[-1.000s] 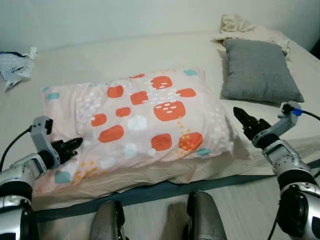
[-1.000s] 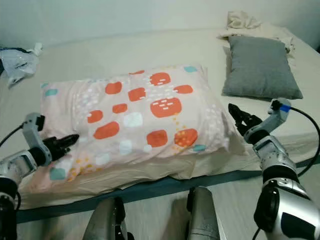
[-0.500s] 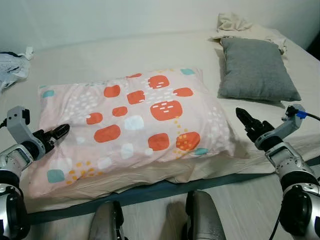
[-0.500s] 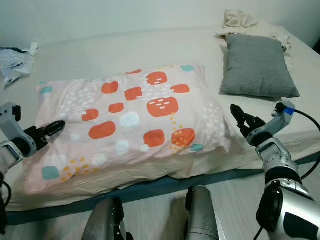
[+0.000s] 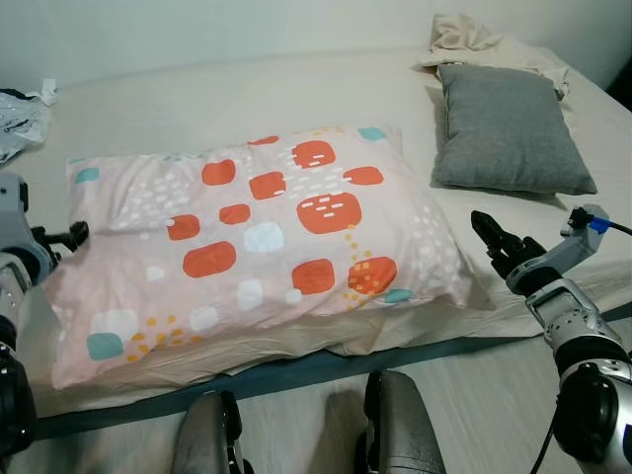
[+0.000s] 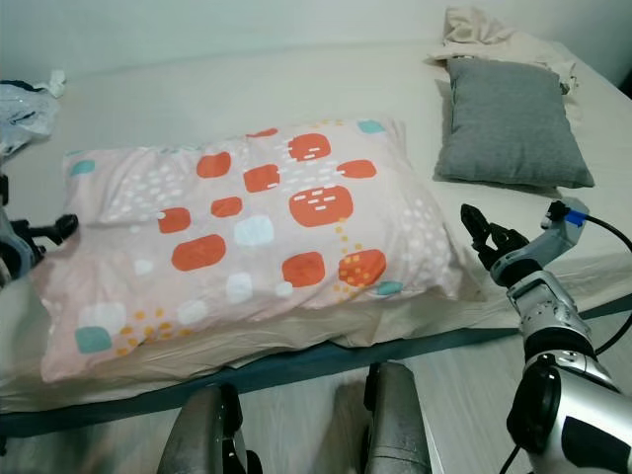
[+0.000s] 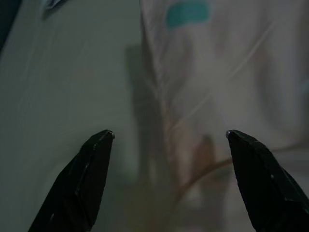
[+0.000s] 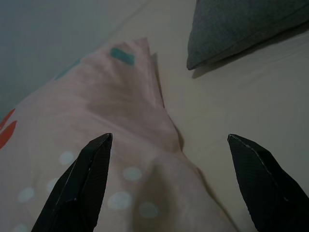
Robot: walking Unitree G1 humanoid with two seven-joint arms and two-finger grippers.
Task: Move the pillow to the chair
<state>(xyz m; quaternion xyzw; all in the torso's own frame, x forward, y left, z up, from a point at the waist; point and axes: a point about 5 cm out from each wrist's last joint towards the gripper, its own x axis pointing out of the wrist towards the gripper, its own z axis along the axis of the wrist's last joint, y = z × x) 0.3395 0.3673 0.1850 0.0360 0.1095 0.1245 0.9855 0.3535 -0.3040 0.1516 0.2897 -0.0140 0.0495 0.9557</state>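
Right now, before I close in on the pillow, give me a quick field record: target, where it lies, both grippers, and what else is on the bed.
target: patterned pillow, pink with orange and teal patches
location: lying flat on the bed, near its front edge
left gripper: open, at the pillow's left end, not gripping
right gripper: open, just off the pillow's right end, not gripping
other items: grey pillow at far right, crumpled cloth behind it, plastic bag at far left
chair: cannot tell

The pillow [image 5: 267, 242] lies on the bed [image 5: 247, 99] between both pincers, a cushion [image 5: 509, 128] behind its right.
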